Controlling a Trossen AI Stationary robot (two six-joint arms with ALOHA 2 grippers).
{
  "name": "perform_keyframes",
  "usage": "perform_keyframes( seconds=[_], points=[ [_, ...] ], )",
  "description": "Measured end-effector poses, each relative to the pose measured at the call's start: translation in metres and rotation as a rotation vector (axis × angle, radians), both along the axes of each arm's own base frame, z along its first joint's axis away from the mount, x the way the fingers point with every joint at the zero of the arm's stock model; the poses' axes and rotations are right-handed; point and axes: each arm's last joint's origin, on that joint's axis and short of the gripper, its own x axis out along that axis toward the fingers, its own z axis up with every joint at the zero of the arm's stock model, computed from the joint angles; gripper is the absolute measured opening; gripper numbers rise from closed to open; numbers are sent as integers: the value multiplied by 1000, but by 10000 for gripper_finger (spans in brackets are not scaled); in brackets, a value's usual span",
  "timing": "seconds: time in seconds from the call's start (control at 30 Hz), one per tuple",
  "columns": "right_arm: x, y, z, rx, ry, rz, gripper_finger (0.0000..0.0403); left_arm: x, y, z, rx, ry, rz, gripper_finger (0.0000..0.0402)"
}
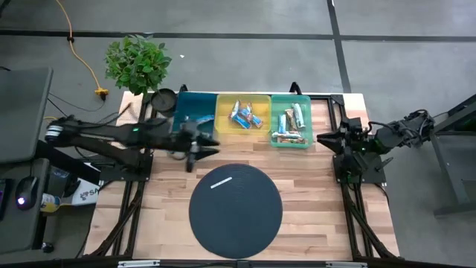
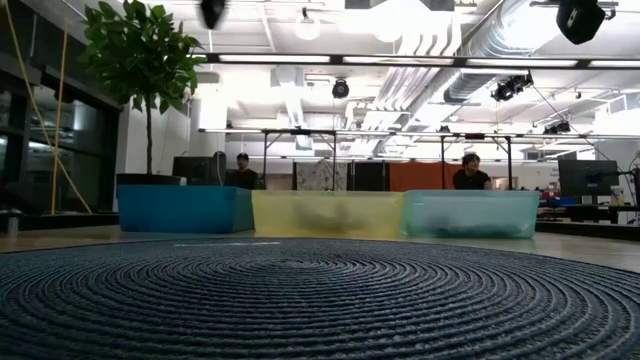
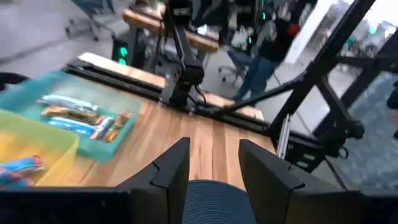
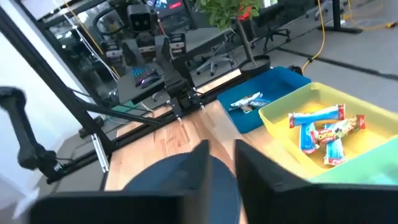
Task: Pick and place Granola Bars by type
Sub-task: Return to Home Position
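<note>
Now, the left gripper (image 3: 214, 144) hangs by the rim of the mat (image 3: 211, 200), close to the blue bin (image 1: 195, 112). Its fingers (image 3: 168, 174) stand well apart with nothing between them. Between the fingers shows the mat's dark rim, and just past the tips comes bare table (image 3: 211, 127). Off to one side of the fingers sits the yellow bin (image 3: 43, 138), with a blue-and-red bar (image 3: 18, 167) in its corner. Right beside it, farther on, is the green bin (image 3: 99, 152), holding a row of bars (image 3: 78, 118) in pale blue and brown wrappers. Farthest ahead of the fingers stands the right arm (image 3: 181, 78) at the table's right edge.

Over to the right gripper (image 4: 221, 144). It waits at that right edge, near the green bin, its fingers (image 4: 261, 171) parted by a narrow gap and holding nothing. Between them the mat shows again, with wood beyond the tips. To one side of the fingers a corner of the green bin comes first. Next is the yellow bin, with blue and red bars (image 4: 323, 132) lying loose in it. Against it stands the blue bin, with pale bars (image 4: 247, 102) inside. Just past that is a plant (image 4: 224, 11).

From above, the bars all lie in the three bins, and a white strip (image 1: 222, 182) lies alone on the mat.
</note>
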Motion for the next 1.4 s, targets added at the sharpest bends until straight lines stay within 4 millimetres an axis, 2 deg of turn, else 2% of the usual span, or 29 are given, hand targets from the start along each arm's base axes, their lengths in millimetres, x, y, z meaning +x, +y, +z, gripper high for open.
perform_keyframes(
  seconds=[0.1,0.27,0.43,0.53,0.7,0.9,1.0,1.17,1.3,1.4],
  points=[
    [-1,0,0,-50,6,9,12,-36,-8,-6,-12,-47,43,136],
    [-4,-3,1,-55,-8,-12,14,-77,-17,-24,-70,-98,91,117],
    [-15,-9,3,-93,-37,-9,3,-97,-23,-35,-85,-125,118,47],
    [-26,-15,1,-117,-45,-34,1,-101,-26,-36,-77,-133,130,8],
    [-49,-29,-2,-143,-92,-76,0,-103,-30,-40,-23,-93,169,2],
    [-64,-37,-3,-158,-152,-69,0,-94,-31,-60,0,-137,179,1],
    [-60,-35,-7,-192,-182,-99,0,-88,-25,-77,-15,-210,160,0],
    [-37,-23,-32,-234,-272,-111,0,-83,-6,-107,-54,-301,160,0],
    [-29,-19,-39,-236,-314,-138,0,-83,8,-109,-54,-323,99,0],
    [-24,-16,-48,-267,-279,-147,0,-83,15,-113,-39,-284,77,0]
  ],
)
